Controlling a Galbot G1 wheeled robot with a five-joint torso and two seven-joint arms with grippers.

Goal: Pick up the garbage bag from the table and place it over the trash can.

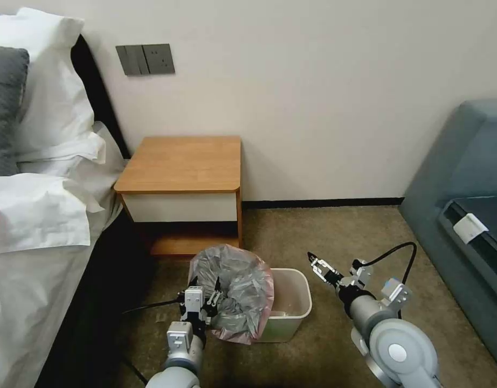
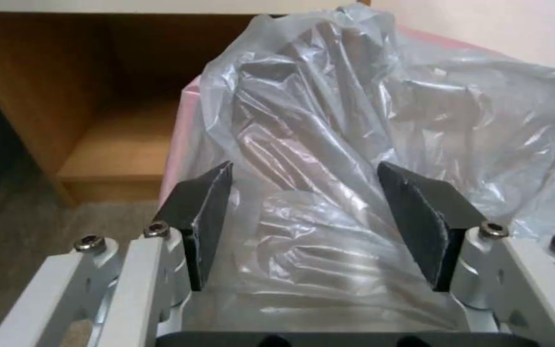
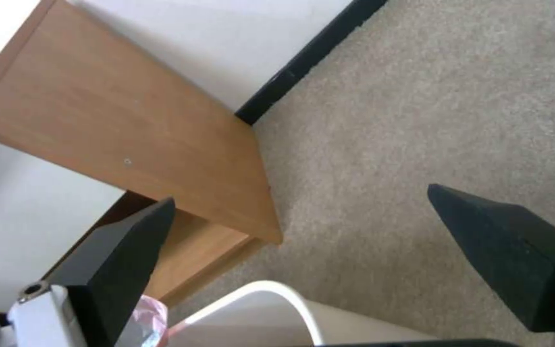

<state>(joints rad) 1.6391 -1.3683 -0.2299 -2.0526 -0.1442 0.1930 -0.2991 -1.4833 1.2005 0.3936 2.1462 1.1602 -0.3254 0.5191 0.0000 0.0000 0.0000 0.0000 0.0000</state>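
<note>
Beige carpet (image 1: 291,237) runs between a bed with white pillows (image 1: 49,108) on the robot's left and a grey-blue sofa (image 1: 464,178) on its right, under a cream wall carrying a dark switch panel (image 1: 145,59). Against that wall stands the table (image 1: 184,161), an orange-brown nightstand with a white drawer front and a lower shelf, its top bare.

Just in front of the nightstand, on the carpet, sits the trash can (image 1: 294,302), a cream-white bin with a rolled rim. The garbage bag (image 1: 235,291), crinkled translucent grey film with a pink edge, is draped over the bin's left side, bulging upward and spilling down its outer left wall; the right part of the rim and the inside are uncovered.

At the bag's left flank, the left gripper (image 1: 205,289) points into the plastic. The left wrist view shows its jaws partly open, the dark pads (image 2: 200,217) standing on either side of a fold of the film, which fills the gap between them without being pinched.

To the right of the bin, apart from it, the right gripper (image 1: 317,262) hangs above the carpet, angled toward the nightstand. In the right wrist view its jaws are wide apart and hold nothing, with the bin's rim (image 3: 271,294) and a scrap of pink bag edge below them.
</note>
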